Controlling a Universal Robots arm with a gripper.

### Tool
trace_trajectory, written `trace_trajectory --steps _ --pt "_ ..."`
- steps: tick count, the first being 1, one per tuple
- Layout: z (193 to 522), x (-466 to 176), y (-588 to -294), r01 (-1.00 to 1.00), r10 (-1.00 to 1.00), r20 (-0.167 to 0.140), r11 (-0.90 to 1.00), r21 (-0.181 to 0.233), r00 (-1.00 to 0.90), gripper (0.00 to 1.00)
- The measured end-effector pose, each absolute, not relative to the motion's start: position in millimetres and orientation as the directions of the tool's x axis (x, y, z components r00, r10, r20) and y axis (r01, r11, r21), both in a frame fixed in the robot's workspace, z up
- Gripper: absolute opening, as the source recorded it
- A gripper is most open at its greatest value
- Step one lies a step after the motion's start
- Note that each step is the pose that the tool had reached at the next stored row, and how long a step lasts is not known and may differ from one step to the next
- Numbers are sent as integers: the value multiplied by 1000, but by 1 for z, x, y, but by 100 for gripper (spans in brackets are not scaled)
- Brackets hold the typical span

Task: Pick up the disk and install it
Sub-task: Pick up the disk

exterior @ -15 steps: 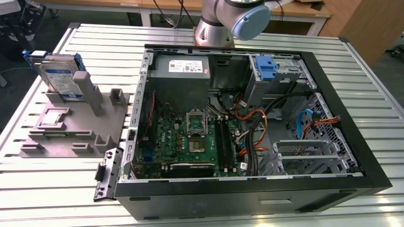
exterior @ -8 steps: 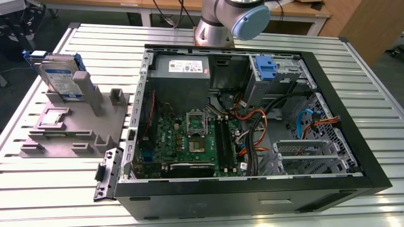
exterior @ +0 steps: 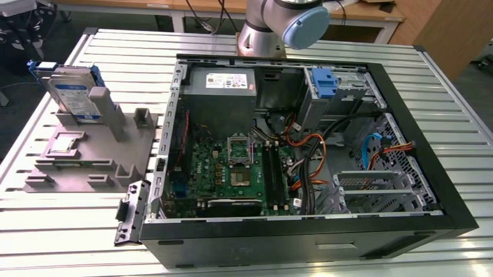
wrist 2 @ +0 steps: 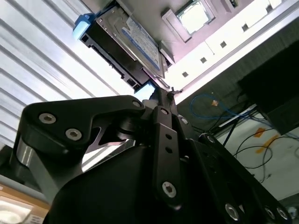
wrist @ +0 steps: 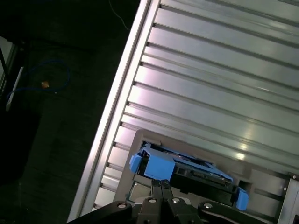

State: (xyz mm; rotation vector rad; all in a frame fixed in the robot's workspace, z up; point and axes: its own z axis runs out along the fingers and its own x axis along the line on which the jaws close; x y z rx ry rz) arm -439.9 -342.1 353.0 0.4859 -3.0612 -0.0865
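Observation:
The disk [exterior: 77, 95] stands on edge in a slot of the grey fixture [exterior: 85, 167] on the exterior view's left. It is silver-grey with a white and blue label and a blue bracket around it. In the first wrist view the disk [wrist: 187, 168] shows its blue bracket end just beyond my gripper [wrist: 161, 183]. The fingertips there meet with nothing between them. The second wrist view has the gripper [wrist 2: 163, 93] pointing at the disk [wrist 2: 135, 42], close to it, and I cannot tell whether they touch.
An open computer case [exterior: 308, 242] lies on the slatted metal table [exterior: 69, 231], with a motherboard, cables, a grey power-supply box [exterior: 223, 81] and a blue bracket [exterior: 325, 83] in the drive bay. The table edge [wrist: 117, 102] drops to dark floor near the fixture.

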Motion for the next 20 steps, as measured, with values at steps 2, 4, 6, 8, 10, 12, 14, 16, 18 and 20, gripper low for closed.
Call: trace_trajectory --steps 2,4,6,8,10,12,14,16,18,20 --pt "353 -440 -342 -342 -344 32 938 61 -938 10" --pt "353 -440 -342 -376 -378 32 925 61 -925 10" --pt "352 -440 -342 -410 -412 32 910 61 -910 10" --pt "352 -440 -342 -443 -445 32 895 61 -895 10" --pt "352 -440 -342 -474 -477 32 878 61 -878 10" --pt "352 -440 -342 -507 -509 32 860 61 -860 10" --pt "352 -440 -342 -537 -540 32 841 61 -841 10" --pt "352 -440 -342 -567 -570 32 821 61 -821 10" --pt "351 -440 -342 -598 -600 32 799 61 -799 10" --pt "351 -440 -342 -626 -628 32 777 61 -777 10"
